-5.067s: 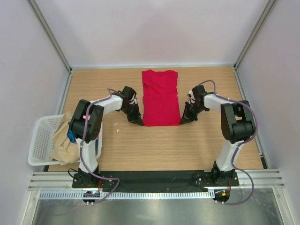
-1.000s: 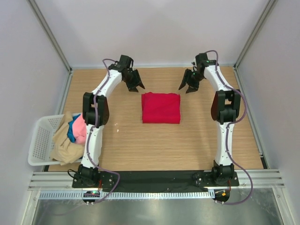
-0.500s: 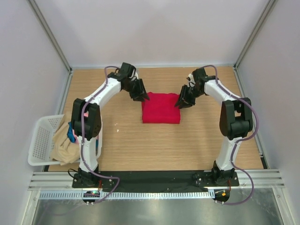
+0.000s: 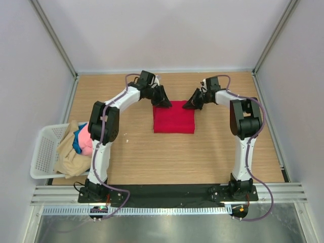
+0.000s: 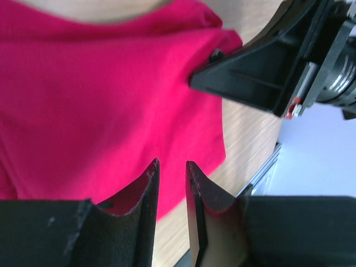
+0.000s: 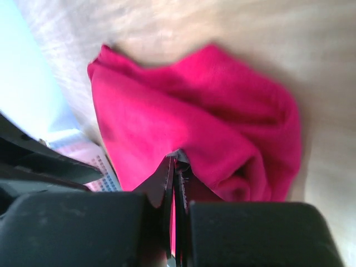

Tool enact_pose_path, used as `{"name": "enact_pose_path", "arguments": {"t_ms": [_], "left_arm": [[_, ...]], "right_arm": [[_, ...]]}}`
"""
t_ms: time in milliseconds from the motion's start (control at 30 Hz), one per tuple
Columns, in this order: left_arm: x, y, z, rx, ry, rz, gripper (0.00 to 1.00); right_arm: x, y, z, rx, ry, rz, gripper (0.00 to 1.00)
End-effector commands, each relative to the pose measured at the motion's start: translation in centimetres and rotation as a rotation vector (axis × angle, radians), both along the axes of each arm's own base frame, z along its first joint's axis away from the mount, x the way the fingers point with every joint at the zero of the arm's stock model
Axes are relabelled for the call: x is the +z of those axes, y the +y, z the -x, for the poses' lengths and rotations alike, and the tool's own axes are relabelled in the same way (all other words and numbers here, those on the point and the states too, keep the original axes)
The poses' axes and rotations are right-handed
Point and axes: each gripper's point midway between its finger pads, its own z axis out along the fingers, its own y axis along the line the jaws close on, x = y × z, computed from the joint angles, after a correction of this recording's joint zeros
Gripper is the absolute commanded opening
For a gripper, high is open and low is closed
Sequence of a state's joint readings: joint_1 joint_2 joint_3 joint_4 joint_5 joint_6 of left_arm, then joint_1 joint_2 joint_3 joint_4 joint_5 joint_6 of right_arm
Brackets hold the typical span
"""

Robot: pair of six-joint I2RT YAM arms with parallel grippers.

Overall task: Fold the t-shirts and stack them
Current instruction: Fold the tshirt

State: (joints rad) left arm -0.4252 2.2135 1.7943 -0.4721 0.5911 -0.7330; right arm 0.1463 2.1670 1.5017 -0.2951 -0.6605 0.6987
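Note:
The red t-shirt [image 4: 173, 119] lies folded into a near square in the middle of the table. My left gripper [image 4: 163, 100] is at its far left corner. In the left wrist view its jaws [image 5: 171, 162] stand a little apart above the red cloth [image 5: 83, 83] with nothing between them. My right gripper [image 4: 187, 105] is at the far right corner. In the right wrist view it [image 6: 177, 158] is shut, with a bunched edge of the red cloth [image 6: 222, 111] at its tips. Pink [image 4: 86, 142], blue [image 4: 77, 143] and beige [image 4: 68, 154] shirts lie in the basket.
A white mesh basket [image 4: 43, 152] stands at the table's left edge, beside the left arm's base. A black finger of the right gripper [image 5: 250, 67] shows in the left wrist view, close across the shirt's corner. Walls enclose the table on three sides.
The shirt, long five seconds ago, is now folded in half. Both grippers have moved from the near edge to the shirt's far corners, and the right one has closed on the cloth.

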Motion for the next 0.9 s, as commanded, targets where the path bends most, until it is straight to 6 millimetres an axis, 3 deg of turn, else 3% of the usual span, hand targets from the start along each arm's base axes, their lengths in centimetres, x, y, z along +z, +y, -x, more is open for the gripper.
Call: {"name": "enact_pose_path", "arguments": {"t_ms": [0, 200, 333, 567, 733, 833, 867], "left_arm": [[-0.1, -1.7, -2.2, -0.007, -0.015, 0.102, 0.26], [-2.8, -1.6, -5.8, 0.057, -0.017, 0.13, 0.25], [-4.4, 0.8, -8.4, 0.134, -0.03, 0.129, 0.24], [-6.4, 4.3, -10.6, 0.197, -0.029, 0.109, 0.24], [-5.7, 5.8, -11.3, 0.222, -0.038, 0.103, 0.25], [-3.8, 5.6, -11.0, 0.204, -0.044, 0.117, 0.25], [-1.8, 5.4, -10.9, 0.201, -0.062, 0.134, 0.25]], "right_arm": [[1.9, 0.2, -3.8, -0.04, -0.104, -0.106, 0.01], [0.5, -0.9, -6.7, -0.076, -0.126, -0.171, 0.01], [-0.7, -1.7, -8.3, -0.111, -0.14, -0.213, 0.01], [-3.4, -2.4, -8.7, -0.163, -0.104, -0.247, 0.02], [-3.1, -2.7, -9.2, -0.152, -0.09, -0.227, 0.02], [-1.7, -2.9, -9.8, -0.124, -0.088, -0.184, 0.02], [-1.0, -3.0, -10.1, -0.109, -0.109, -0.171, 0.03]]}}
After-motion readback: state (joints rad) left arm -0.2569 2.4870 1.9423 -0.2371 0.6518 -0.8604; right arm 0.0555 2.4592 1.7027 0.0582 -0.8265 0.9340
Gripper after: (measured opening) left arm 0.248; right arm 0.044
